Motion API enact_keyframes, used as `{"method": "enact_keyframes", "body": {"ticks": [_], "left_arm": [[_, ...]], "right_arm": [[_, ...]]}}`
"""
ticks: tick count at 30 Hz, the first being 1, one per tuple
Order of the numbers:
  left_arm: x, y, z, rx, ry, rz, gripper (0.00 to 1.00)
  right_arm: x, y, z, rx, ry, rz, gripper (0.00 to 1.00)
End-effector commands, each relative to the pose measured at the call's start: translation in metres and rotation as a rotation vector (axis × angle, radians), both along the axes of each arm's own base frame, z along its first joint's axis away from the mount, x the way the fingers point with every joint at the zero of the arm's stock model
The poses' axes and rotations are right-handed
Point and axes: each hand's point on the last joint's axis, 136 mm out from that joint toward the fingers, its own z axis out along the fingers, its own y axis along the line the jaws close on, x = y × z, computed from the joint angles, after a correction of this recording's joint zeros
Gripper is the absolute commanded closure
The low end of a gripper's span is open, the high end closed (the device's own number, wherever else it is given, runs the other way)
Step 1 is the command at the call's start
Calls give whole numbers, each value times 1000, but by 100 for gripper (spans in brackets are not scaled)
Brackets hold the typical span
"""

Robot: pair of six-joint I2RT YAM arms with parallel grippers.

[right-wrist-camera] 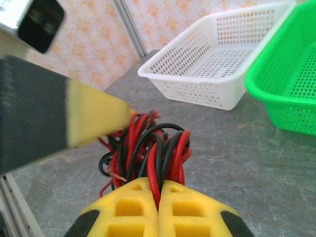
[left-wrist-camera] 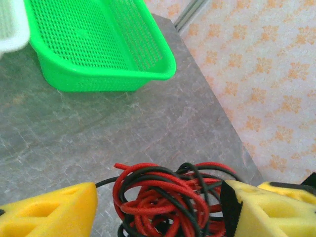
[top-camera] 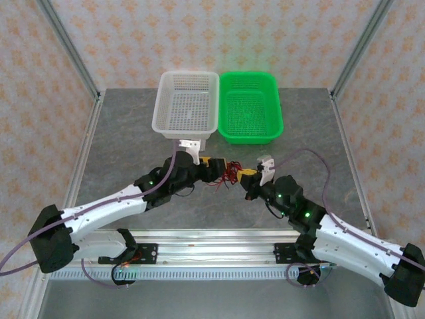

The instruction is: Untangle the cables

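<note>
1. The cables (top-camera: 226, 174), thin curly red and black wires, sit as one knotted ball low in the centre of the top view. They are held above the grey stone-patterned table (top-camera: 133, 133), in that view below the white plastic mesh basket (top-camera: 186, 103) and the green plastic mesh basket (top-camera: 251, 106).
2. The right gripper (right-wrist-camera: 159, 190) is clenched on several strands. The left gripper (left-wrist-camera: 159, 190) is released, with one yellow finger on each side of the ball.
3. I judge the task barely begun: no wire is separated yet.
4. The bottom edge of the left wrist view cuts off the ball, so the number of wires is hard to tell.
</note>
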Motion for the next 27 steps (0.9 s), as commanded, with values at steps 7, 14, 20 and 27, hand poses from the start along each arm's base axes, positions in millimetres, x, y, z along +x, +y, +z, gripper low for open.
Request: {"method": "enact_keyframes", "body": {"ticks": [7, 14, 20, 27], "left_arm": [[-12, 7, 26, 92, 24, 16, 41], [-15, -18, -12, 137, 164, -22, 52], [-9, -31, -23, 97, 184, -17, 50], [2, -35, -42, 144, 205, 25, 48]], "right_arm": [[12, -5, 18, 26, -27, -63, 100], [12, -4, 20, 19, -40, -53, 100], [8, 1, 21, 25, -50, -15, 100], [-3, 12, 28, 72, -77, 72, 100]]}}
